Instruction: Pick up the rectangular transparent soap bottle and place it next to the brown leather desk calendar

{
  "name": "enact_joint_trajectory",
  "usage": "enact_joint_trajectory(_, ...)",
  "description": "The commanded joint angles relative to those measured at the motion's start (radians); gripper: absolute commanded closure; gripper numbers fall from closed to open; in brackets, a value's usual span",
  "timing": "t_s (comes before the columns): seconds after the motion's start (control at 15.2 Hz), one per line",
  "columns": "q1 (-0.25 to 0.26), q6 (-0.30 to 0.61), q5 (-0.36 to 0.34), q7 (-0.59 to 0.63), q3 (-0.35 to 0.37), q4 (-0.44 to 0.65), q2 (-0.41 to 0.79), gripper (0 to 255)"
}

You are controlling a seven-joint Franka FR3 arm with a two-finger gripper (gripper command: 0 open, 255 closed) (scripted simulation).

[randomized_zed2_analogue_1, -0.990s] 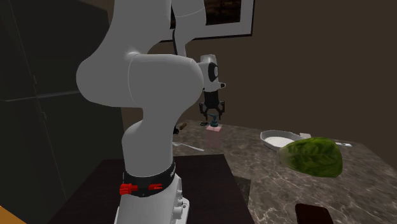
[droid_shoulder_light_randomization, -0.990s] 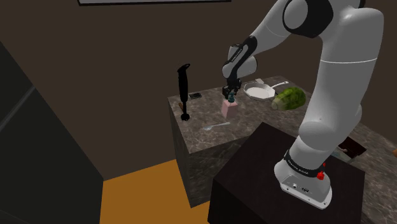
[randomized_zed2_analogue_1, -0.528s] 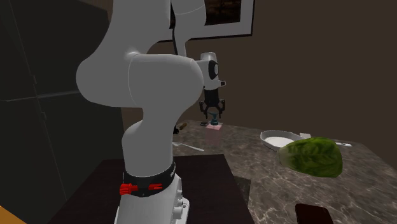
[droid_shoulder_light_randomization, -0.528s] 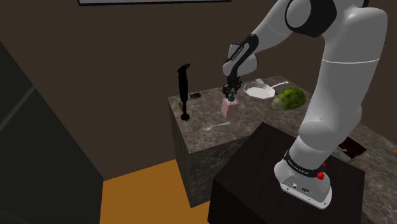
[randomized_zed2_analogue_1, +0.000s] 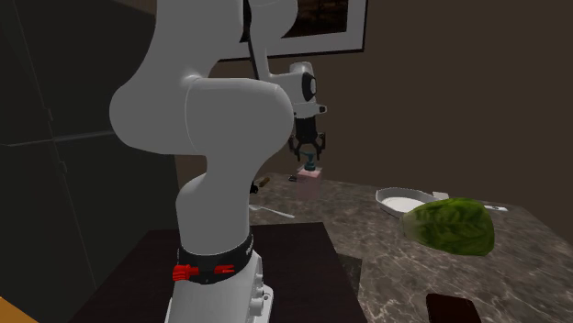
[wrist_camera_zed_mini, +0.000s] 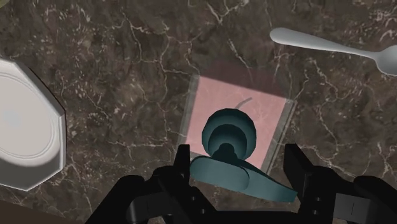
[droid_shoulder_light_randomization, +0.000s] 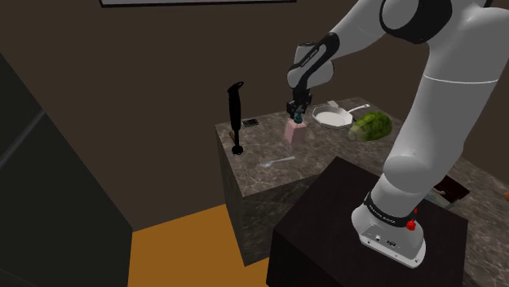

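The white arm (droid_shoulder_light_randomization: 424, 122) rises from its dark stand (droid_shoulder_light_randomization: 326, 236), bends over at the top and reaches towards the shoulder view's left. Its wrist is turned down, so the gripper (droid_shoulder_light_randomization: 298, 112) points straight at the dark marbled surface (droid_shoulder_light_randomization: 261, 175). From the shoulder view's left, a black stick blender (droid_shoulder_light_randomization: 236, 114) stands upright near the surface's far corner. A pale spoon (droid_shoulder_light_randomization: 277, 161) lies nearer the front edge. Beyond the gripper come a white dish (droid_shoulder_light_randomization: 330, 117) and a green leafy head (droid_shoulder_light_randomization: 372, 125). The dark brown desk calendar (randomized_zed2_analogue_1: 453, 307) lies flat near the second exterior view's lower edge, well apart from the rest. Nothing stands between the gripper and the spoon or dish. The soap bottle (droid_shoulder_light_randomization: 294, 132), clear-walled with a pink fill and a teal pump, sits directly under the gripper, between the spoon and the dish. In the wrist view the fingers (wrist_camera_zed_mini: 181, 159) stand somewhat apart with the pump's spout (wrist_camera_zed_mini: 242, 178) lengthwise between them, each finger meeting one end of it, so the gripper pinches the bottle by its pump. The bottle's base no longer touches the surface.
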Motion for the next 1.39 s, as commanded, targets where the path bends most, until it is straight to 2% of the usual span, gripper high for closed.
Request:
enact_joint_trajectory(0.0, 0.004, -0.029, -0.006, 0.005, -0.001, 0.009, -0.020, 255)
enact_joint_trajectory(1.32, 0.013, -0.290, -0.042, 0.015, -0.002, 0.111, -0.183, 255)
